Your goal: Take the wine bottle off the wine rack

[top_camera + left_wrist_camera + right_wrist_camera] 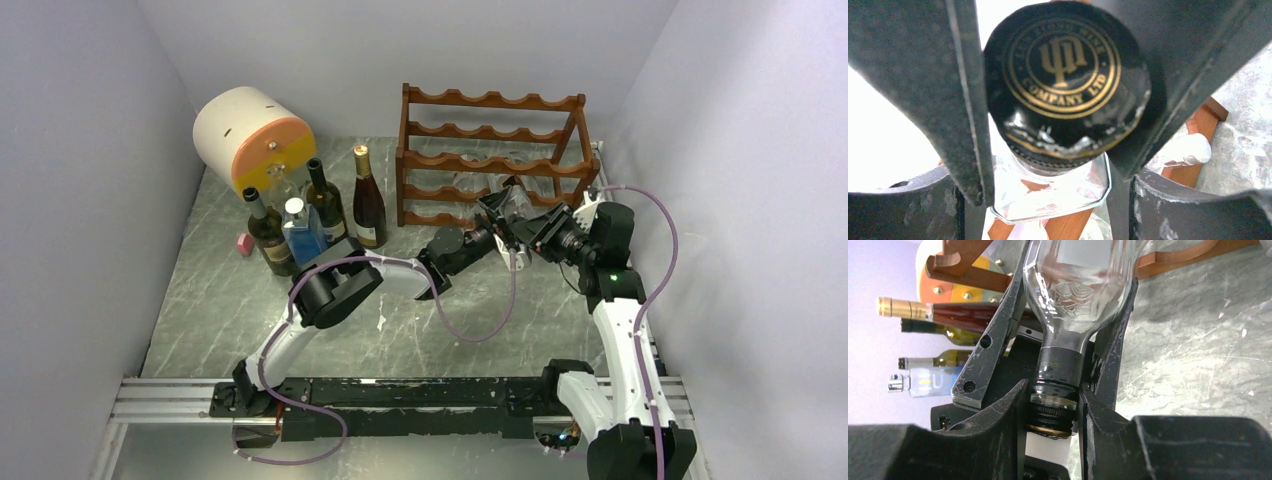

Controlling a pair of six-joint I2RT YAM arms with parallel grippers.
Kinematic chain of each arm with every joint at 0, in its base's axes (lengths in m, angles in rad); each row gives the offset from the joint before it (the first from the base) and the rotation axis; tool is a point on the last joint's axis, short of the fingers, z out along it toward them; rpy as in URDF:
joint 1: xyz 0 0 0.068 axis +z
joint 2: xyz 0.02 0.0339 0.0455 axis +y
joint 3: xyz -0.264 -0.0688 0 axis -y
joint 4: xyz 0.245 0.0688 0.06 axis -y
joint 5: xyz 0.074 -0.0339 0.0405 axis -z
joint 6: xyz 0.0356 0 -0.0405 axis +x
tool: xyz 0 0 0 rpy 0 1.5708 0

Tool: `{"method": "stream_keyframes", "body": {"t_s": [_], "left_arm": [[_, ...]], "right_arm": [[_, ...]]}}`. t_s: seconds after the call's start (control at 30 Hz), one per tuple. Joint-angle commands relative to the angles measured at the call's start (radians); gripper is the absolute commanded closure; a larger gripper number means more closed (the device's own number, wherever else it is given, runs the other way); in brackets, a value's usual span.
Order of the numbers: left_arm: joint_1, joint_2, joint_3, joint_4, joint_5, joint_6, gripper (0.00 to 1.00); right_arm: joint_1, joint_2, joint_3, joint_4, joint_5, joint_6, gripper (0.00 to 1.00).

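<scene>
The dark reddish-brown wine rack (pixel 490 100) stands at the back of the table. A clear glass wine bottle (pixel 503 196) with a black cap is held up in front of it, neck towards me. My right gripper (pixel 528 232) is shut on the neck just behind the cap (pixel 1053 405); the bottle's shoulder (pixel 1078 290) runs up and away. My left gripper (pixel 492 232) faces the cap (pixel 1063 75) end-on. Its fingers (pixel 903 205) stand wide on either side of the bottle's shoulder, close against the glass.
Several upright bottles (pixel 310 215) stand left of the rack, beside a cream and orange cylinder (pixel 250 135) and a small pink item (pixel 243 243). Grey walls close in on the left, back and right. A rack foot (pixel 1205 120) shows beside the bottle.
</scene>
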Motion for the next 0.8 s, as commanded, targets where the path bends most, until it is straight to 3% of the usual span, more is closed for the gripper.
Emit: {"method": "stream_keyframes", "body": {"t_s": [0.0,0.03,0.1,0.23,0.3,0.4,0.77], "left_arm": [[0.009,-0.103,-0.058,0.093,-0.071,0.002,0.69],[0.007,-0.115,-0.074,0.094,-0.071,-0.006,0.7],[0.005,-0.139,-0.099,0.081,-0.069,-0.018,0.73],[0.004,-0.165,-0.139,0.079,-0.082,-0.042,0.82],[0.003,-0.173,-0.156,0.093,-0.085,-0.054,0.92],[-0.005,-0.174,-0.174,0.113,-0.093,-0.051,0.93],[-0.078,-0.173,-0.206,0.239,-0.176,-0.001,0.93]], "right_arm": [[0.015,-0.052,0.099,0.023,-0.127,-0.102,0.72],[0.015,-0.052,0.116,0.003,-0.118,-0.125,0.57],[0.014,-0.055,0.148,-0.032,-0.096,-0.163,0.41],[0.015,-0.062,0.206,-0.071,-0.058,-0.216,0.18],[0.015,-0.062,0.232,-0.083,-0.031,-0.239,0.14],[0.014,-0.05,0.277,-0.099,0.012,-0.267,0.1],[0.015,0.002,0.286,-0.091,0.087,-0.273,0.1]]}}
